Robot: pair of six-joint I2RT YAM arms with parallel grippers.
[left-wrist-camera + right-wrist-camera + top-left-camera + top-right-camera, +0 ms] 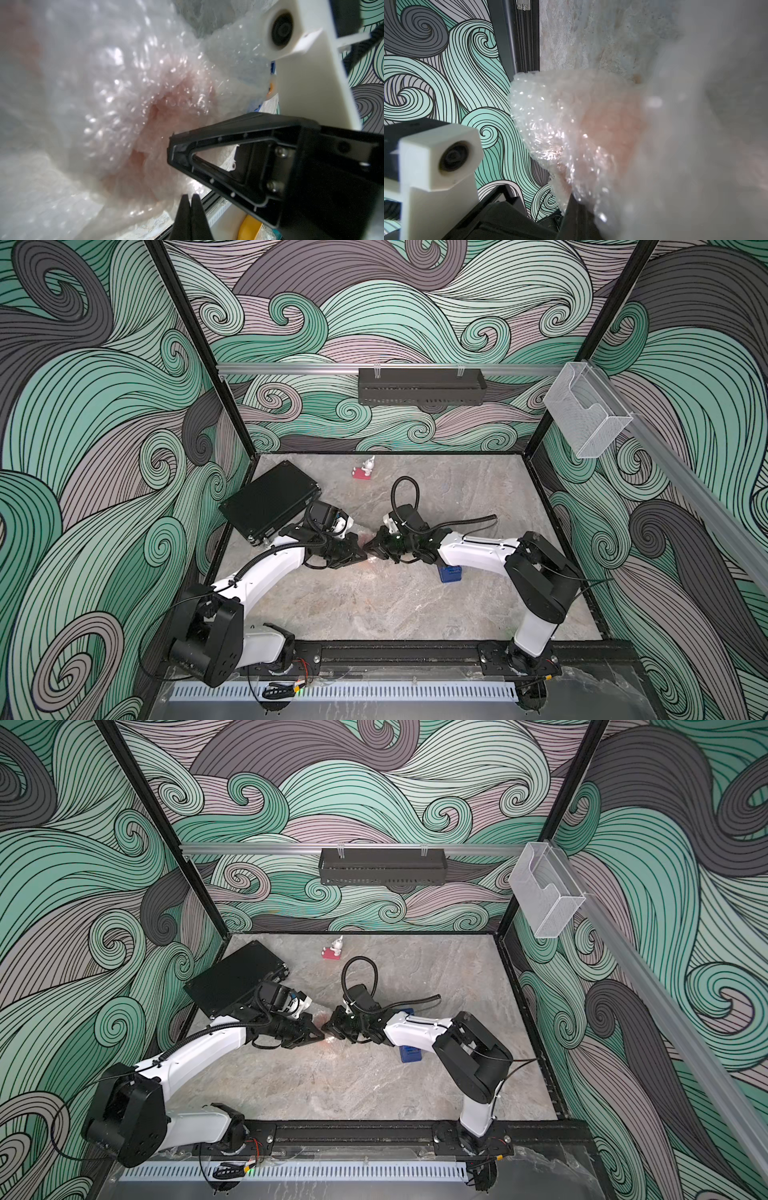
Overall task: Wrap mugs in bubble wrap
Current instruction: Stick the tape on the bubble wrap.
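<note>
Left gripper (189, 196) jaws together at bubble wrap (99, 89) edge; right gripper (372, 548) clamped on bubble wrap around mug (182, 97), mid-counter (374, 605).

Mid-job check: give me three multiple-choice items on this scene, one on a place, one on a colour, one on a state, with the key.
1. Where is the blue tape dispenser?
A. at the table's far left corner
B. on the table, close by the right arm
C. held up in the air

2. What colour is the base of the figurine?
A. red
B. green
C. yellow

3. What state is the mug in?
A. bare and upright
B. bare, lying on its side
C. covered by the bubble wrap

Key:
1 B: both top views show it on the table, partly hidden by that arm.
2 A: the base is red under a white figure.
3 C: both wrist views show only a salmon tint through the crinkled wrap.
</note>
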